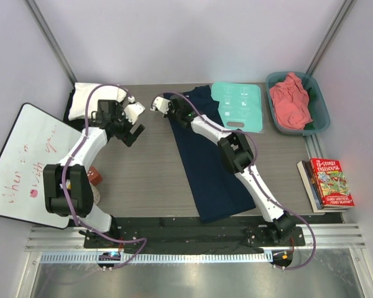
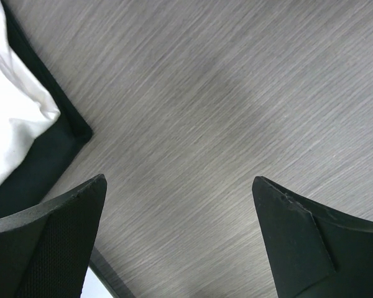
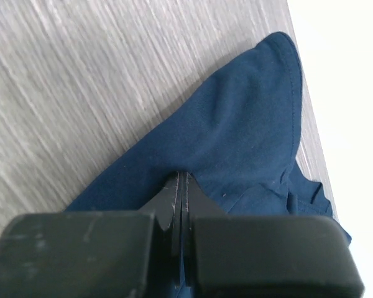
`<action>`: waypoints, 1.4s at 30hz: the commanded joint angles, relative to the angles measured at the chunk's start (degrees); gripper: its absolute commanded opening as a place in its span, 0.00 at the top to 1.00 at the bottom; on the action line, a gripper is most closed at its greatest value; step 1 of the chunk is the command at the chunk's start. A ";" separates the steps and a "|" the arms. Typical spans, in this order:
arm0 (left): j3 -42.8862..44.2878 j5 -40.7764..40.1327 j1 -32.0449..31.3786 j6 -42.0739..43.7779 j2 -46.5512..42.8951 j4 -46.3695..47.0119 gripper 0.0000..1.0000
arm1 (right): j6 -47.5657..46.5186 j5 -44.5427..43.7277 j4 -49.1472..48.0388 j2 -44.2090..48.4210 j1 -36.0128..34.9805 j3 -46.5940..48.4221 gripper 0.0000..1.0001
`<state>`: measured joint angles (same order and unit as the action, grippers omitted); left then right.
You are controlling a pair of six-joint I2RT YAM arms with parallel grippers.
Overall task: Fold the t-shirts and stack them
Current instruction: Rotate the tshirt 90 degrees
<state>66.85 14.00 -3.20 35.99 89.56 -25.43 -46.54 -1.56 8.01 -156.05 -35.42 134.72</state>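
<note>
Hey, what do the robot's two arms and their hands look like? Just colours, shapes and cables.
The left arm and right arm are white links with chunky black joints, each trailed by a looping purple cable. The left hand has black wedge-shaped fingers, one with a fine mesh-textured face. The right hand has black blocky fingers, lightly scuffed. No lettering shows.

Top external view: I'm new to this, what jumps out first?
A long dark navy t-shirt stretches down the middle, its far corner pinched in the right tool. At far right, a salmon pink shirt is heaped in a teal tub. The left tool hangs open above the table.
</note>
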 commanded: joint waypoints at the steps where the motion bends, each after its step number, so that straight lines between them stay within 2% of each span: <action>1: -1.72 0.85 0.13 -1.27 -3.68 1.44 0.00 | 0.84 -5.28 -4.57 -1.80 0.61 1.52 0.99; 7: -2.69 1.82 -0.49 -1.36 -5.27 1.17 0.00 | -0.74 -15.56 -14.85 -0.05 2.72 0.11 0.99; 9: -2.60 2.26 -0.84 -1.27 -5.71 0.91 0.00 | -0.22 -17.41 -16.79 1.61 3.86 -0.42 0.95; 10: -2.25 2.35 -1.01 -1.27 -5.80 0.74 0.00 | 0.31 -18.38 -18.28 2.49 4.13 -1.55 0.91; 11: -2.08 2.78 -1.19 -1.18 -6.15 0.47 0.00 | 0.49 -18.56 -18.82 3.46 4.39 -2.34 0.76; 14: -1.81 4.37 -2.68 1.52 -7.37 -1.46 0.00 | 1.10 -18.48 -20.31 9.87 5.10 -7.94 0.42; 18: -3.04 6.65 -5.49 9.78 -10.35 -5.76 0.00 | 1.11 -13.48 -20.58 21.99 5.80 -19.72 0.29; 19: -4.35 6.39 -6.28 11.98 -11.15 -6.21 0.00 | 0.67 -11.99 -20.06 28.10 5.97 -26.02 0.25; 21: -6.37 5.87 -9.79 18.89 -14.04 -7.34 0.00 | -2.57 -6.63 -17.87 34.55 5.97 -33.34 0.22; 22: -8.64 5.08 -11.28 21.12 -15.19 -7.61 0.00 | -4.41 -4.17 -16.20 37.54 6.41 -40.51 0.20; 23: -9.88 4.64 -14.26 24.01 -16.25 -7.96 0.00 | -5.74 -1.98 -15.40 44.01 6.76 -44.50 0.19; 24: -11.29 4.29 -15.85 28.48 -18.61 -8.32 0.00 | -9.32 2.83 -11.56 46.95 7.11 -48.19 0.19; 26: -15.42 3.23 -20.76 32.90 -20.64 -8.32 0.00 | -12.16 6.21 -6.80 55.01 8.96 -57.51 0.19; 27: -17.70 2.97 -22.36 35.53 -21.70 -7.88 0.00 | -14.86 9.61 -1.30 57.32 9.75 -60.24 0.19; 33: -21.06 3.31 -31.86 39.60 -23.29 -6.12 0.00 | -26.74 15.18 11.39 76.63 15.99 -79.94 0.20; 36: -21.23 3.40 -35.90 39.86 -21.54 -4.90 0.00 | -37.36 15.36 16.66 84.82 18.45 -89.94 0.21; 38: -21.23 3.49 -38.89 40.12 -20.05 -4.28 0.00 | -43.96 16.15 20.35 88.62 19.94 -92.95 0.21; 42: -20.54 5.68 -43.37 40.21 -17.58 -3.22 0.00 | -47.58 18.26 25.46 94.78 20.65 -96.56 0.21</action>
<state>45.47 17.04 -43.46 74.48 69.91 -31.09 -84.93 12.40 27.14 -67.18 -15.46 39.24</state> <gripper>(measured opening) 0.996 0.788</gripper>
